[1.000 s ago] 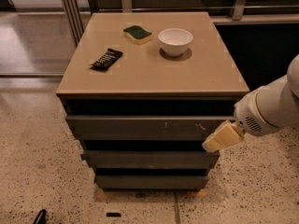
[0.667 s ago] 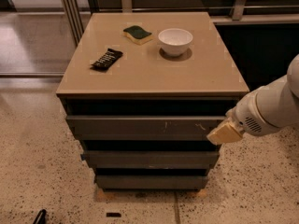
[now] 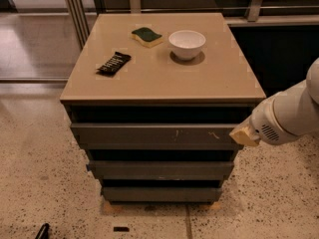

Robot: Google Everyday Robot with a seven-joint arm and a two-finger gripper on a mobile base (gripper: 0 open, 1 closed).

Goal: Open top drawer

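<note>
The lower drawers (image 3: 159, 169) step back beneath the top drawer (image 3: 149, 133). It sits just under the tabletop (image 3: 164, 81), with a flat, handleless front, and looks barely out, if at all. My gripper (image 3: 244, 135) is at that front's right end, touching or just beside the corner. Whether it is spread or pressed together I cannot tell. I judge the drawer stiff, fairly heavy and slick-faced, so the hold is its upper lip, in the dark gap. Open floor (image 3: 40, 173) in front leaves room to pull. Farther back, a packet (image 3: 113, 63), sponge (image 3: 147, 36) and bowl (image 3: 187, 43) sit back from the front edge.
</note>
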